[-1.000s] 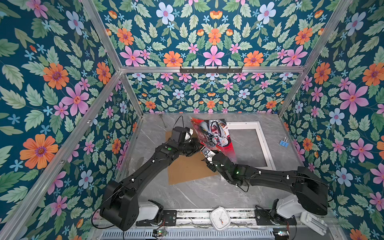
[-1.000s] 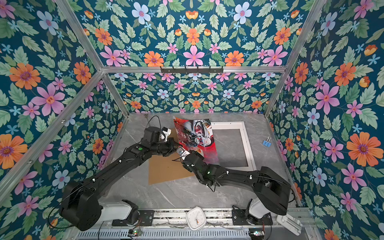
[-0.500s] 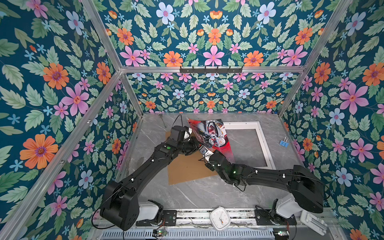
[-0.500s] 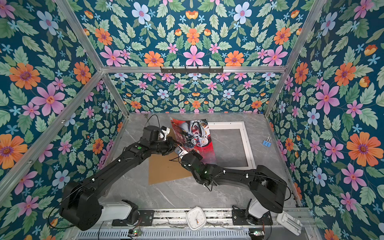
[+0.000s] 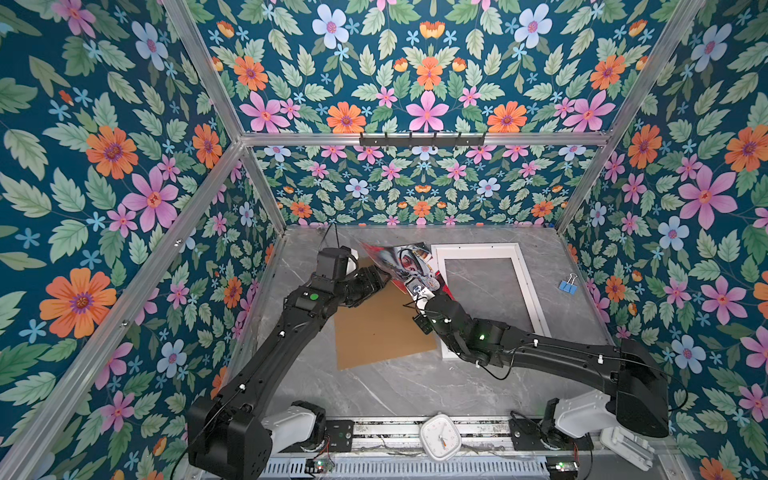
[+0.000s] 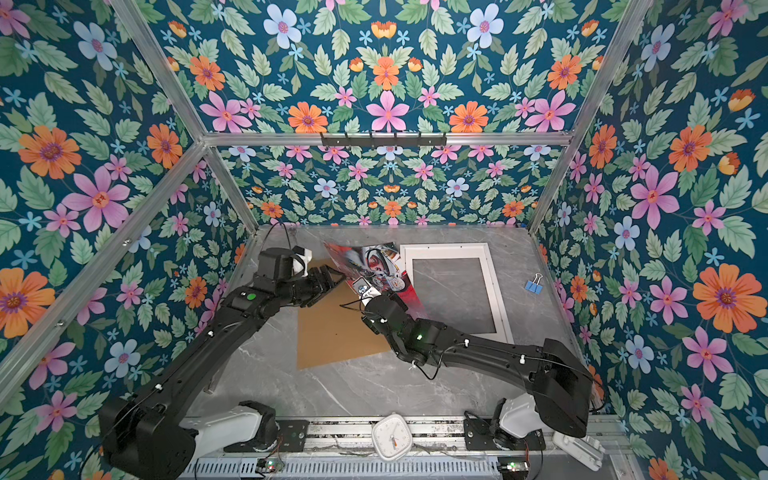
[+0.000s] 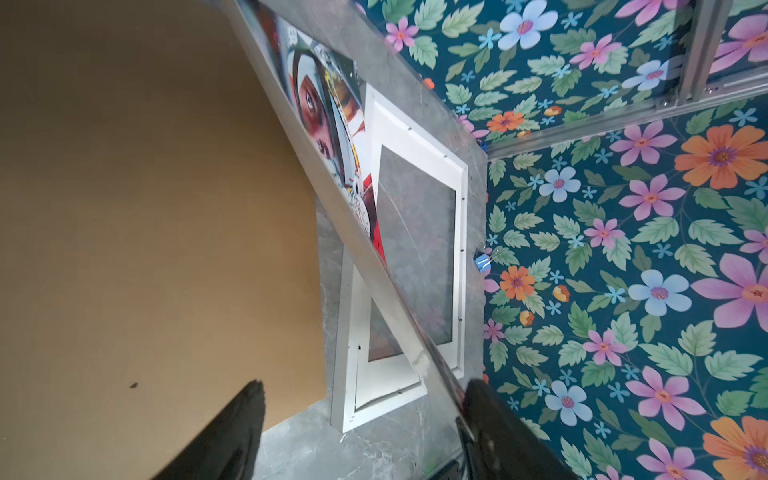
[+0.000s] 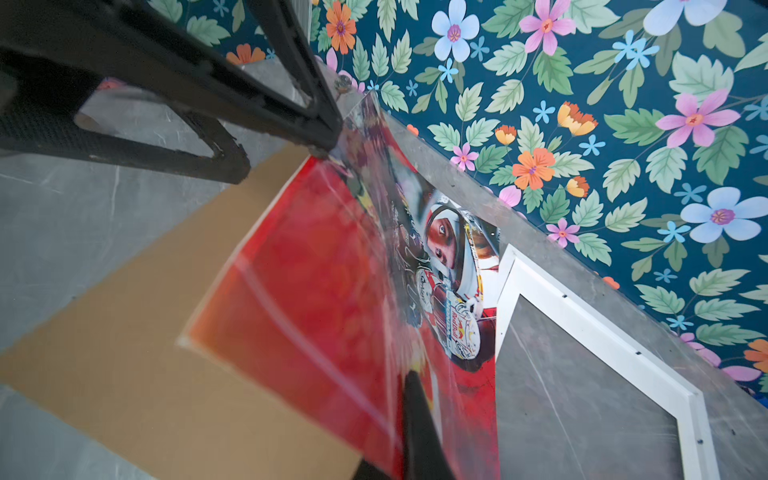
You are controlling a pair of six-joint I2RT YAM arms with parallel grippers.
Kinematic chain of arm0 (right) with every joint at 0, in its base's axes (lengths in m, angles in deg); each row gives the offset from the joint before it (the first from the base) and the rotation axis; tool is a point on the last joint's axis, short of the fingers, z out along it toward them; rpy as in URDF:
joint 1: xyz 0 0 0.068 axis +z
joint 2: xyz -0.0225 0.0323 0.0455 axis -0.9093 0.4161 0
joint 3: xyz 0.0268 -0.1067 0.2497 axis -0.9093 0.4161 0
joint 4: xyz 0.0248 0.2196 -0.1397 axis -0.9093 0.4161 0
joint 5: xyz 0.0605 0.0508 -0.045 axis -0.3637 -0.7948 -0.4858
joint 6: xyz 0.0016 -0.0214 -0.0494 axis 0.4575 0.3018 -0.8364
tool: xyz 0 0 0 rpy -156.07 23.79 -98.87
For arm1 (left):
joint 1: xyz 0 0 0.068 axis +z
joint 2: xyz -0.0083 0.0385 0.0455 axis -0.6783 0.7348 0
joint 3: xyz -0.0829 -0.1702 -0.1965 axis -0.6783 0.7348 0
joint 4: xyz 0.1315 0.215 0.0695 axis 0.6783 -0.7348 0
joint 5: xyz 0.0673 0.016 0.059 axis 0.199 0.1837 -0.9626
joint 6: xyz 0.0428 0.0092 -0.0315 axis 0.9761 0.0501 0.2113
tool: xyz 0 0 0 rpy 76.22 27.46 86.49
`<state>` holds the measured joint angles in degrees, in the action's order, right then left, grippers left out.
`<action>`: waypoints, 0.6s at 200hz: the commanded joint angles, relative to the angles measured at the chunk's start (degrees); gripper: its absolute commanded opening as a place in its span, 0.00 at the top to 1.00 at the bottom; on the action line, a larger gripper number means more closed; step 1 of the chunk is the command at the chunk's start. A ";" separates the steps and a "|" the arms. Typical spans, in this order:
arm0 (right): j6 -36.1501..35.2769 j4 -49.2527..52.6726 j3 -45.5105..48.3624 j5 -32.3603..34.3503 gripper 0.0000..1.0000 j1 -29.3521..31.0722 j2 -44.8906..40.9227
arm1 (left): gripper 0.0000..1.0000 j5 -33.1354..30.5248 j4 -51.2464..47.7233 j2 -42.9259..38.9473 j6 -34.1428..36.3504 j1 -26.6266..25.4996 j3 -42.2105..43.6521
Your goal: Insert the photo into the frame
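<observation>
The photo (image 5: 409,262) (image 6: 374,262), red with a helmeted face, hangs tilted above the table between the brown board and the frame. My right gripper (image 5: 419,291) (image 6: 368,291) is shut on its near edge; in the right wrist view one dark finger (image 8: 415,390) presses the red print (image 8: 311,282). My left gripper (image 5: 384,276) (image 6: 338,276) (image 7: 363,386) stands open at the photo's left edge, and the sheet (image 7: 332,199) runs along one finger (image 7: 478,399). The white frame (image 5: 478,249) (image 6: 444,249) (image 7: 459,216) (image 8: 602,332) lies flat to the right, its opening showing grey table.
A brown backing board (image 5: 374,332) (image 7: 145,208) (image 8: 124,374) lies under both grippers. A blue binder clip (image 5: 567,286) (image 6: 533,285) sits right of the frame. Floral walls close in three sides.
My left gripper has opened and let go of the photo. The right gripper has shut on the photo's near edge, and the photo has risen higher.
</observation>
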<state>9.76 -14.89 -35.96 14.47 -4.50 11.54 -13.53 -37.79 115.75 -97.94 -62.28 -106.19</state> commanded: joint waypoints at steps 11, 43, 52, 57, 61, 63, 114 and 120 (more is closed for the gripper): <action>3.89 4.77 -3.15 -1.75 1.00 -0.08 -0.65 | 0.18 -5.86 -6.56 -3.06 4.91 3.27 -2.85; 5.33 6.25 -5.37 -4.56 1.00 -0.87 -1.34 | 0.14 -11.11 -11.08 -5.50 7.40 5.13 -6.00; 5.82 6.62 -5.93 -5.63 1.00 -1.18 -1.51 | 0.14 -11.79 -11.89 -5.93 7.94 5.61 -6.58; 6.22 7.01 -6.33 -6.06 1.00 -1.37 -1.57 | 0.14 -12.09 -12.15 -6.02 8.13 5.81 -6.84; 6.65 7.30 -6.68 -6.39 1.00 -1.59 -1.70 | 0.14 -12.20 -12.27 -6.15 8.18 5.86 -6.90; 6.88 7.45 -6.81 -6.52 1.00 -1.69 -1.75 | 0.14 -12.28 -12.25 -6.25 8.18 5.86 -6.86; 21.35 14.95 -9.98 -11.43 1.00 -9.13 -4.84 | 0.14 -9.03 -8.81 -6.14 7.09 5.95 -3.18; 23.08 15.59 -9.85 -12.01 1.00 -10.26 -5.52 | 0.14 -8.23 -7.81 -6.01 6.63 6.00 -2.35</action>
<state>23.03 -3.18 -45.44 5.79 -11.65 7.83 -23.70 -48.00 109.45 -90.92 -56.38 -110.41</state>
